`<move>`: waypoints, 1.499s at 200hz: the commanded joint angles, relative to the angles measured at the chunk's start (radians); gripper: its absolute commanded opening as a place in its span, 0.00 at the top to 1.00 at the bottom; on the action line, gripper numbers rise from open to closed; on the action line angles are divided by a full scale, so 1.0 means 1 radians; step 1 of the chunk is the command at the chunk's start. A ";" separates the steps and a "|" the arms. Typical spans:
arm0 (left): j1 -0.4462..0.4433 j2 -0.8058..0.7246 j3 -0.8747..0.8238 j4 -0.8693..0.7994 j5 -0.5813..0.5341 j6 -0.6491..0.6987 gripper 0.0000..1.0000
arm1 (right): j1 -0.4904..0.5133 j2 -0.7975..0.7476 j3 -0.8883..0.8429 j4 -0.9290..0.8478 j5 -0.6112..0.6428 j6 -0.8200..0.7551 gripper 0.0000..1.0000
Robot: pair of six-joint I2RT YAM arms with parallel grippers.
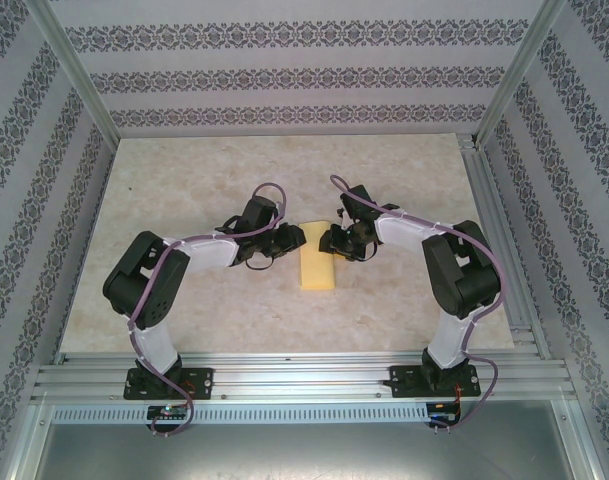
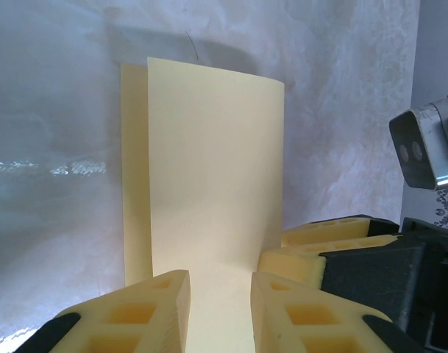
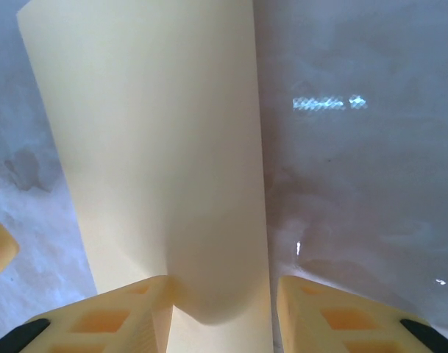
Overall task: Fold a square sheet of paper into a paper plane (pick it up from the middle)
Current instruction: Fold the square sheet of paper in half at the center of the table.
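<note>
Locate the square sheet of paper [image 1: 317, 266] at the middle of the table [image 1: 184, 190], folded to a narrow strip and lying lengthwise between the two arms. Confirm from the left wrist view that the upper layer sits offset from the lower, with a thin band of the lower layer exposed along one long side.

Check the left gripper [image 1: 284, 243]: jaws parted, a clear gap between the pads [image 2: 154, 305], paper running through that gap with no pinch evident. Check the right gripper [image 1: 336, 240]: jaws likewise spread and released, a soft, rounded swell of paper showing between them, apparently not yet pressed flat.

Treat the step in hand as setting the fold.

1. Anchor one end of the strip with one gripper, pads low and flat on both layers.
2. Run the other gripper along the folded edge from the anchored end outward, to push the swell out rather than trap it.
3. Square the layers before pressing hard, since a sharp crease probably fixes the offset.
4. Avoid sideways drag; expect thin paper to slide on the smooth tabletop.
5. Mind the spacing, as both grippers work just beside each other at the strip's far end.
</note>
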 commanded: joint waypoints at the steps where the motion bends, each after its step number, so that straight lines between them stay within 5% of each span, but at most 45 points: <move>1: -0.011 -0.025 -0.013 -0.006 -0.015 0.025 0.71 | 0.010 0.015 0.025 0.008 0.040 0.017 0.57; 300: 0.004 -0.043 -0.015 -0.024 -0.044 -0.014 0.74 | 0.021 0.064 0.063 -0.043 0.055 -0.016 0.53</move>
